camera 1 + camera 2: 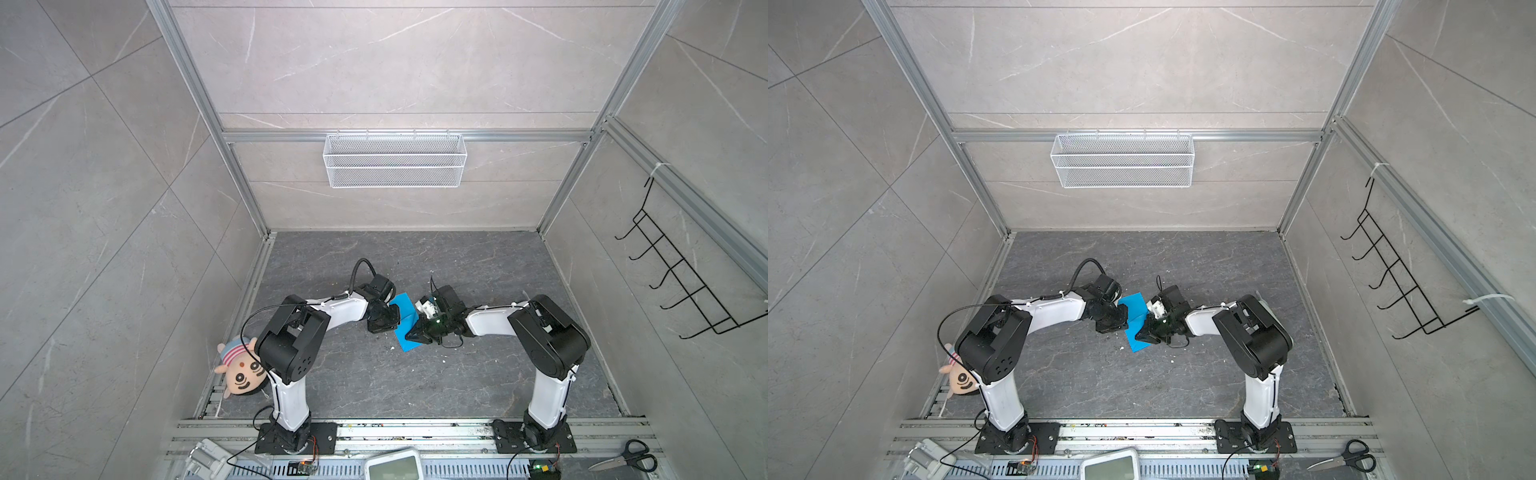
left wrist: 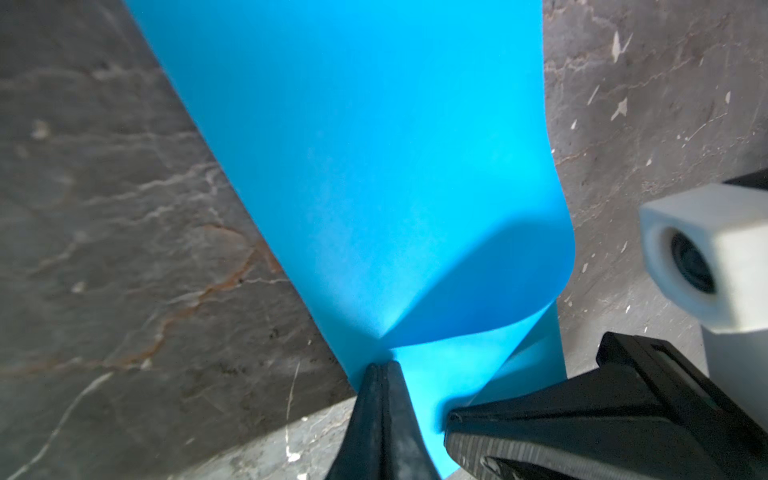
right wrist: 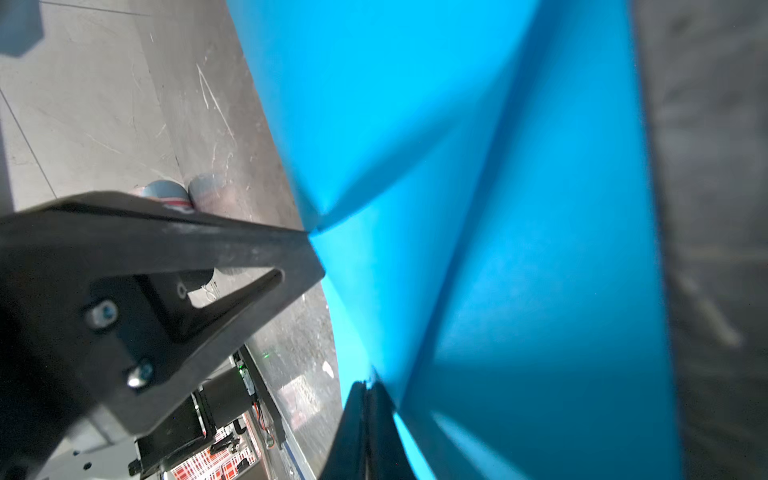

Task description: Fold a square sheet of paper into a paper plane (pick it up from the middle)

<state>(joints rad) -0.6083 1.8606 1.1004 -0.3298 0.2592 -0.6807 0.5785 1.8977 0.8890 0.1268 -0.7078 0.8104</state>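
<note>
In both top views the plush doll sits at the table's 8 o'clock corner, partly under my left arm. That arm stands with its elbow raised, its forearm reaching inward and its wrist tipped down. The square sheet of paper sits mid-table between the two wrists. From up here I cannot judge either grip. The left wrist view settles one: the left gripper has its tips pressed together on the sheet's 9 o'clock edge, and the paper bulges into a soft curl just beyond them. The right gripper noses in close beside it. The right wrist view adds what the others lack. A sharp diagonal crease runs across the blue, and the right gripper is closed on the paper near its 7 o'clock edge. My right arm mirrors the left, elbow high and forearm pointing inward. The scissors lie on the front rail at 5 o'clock.
</note>
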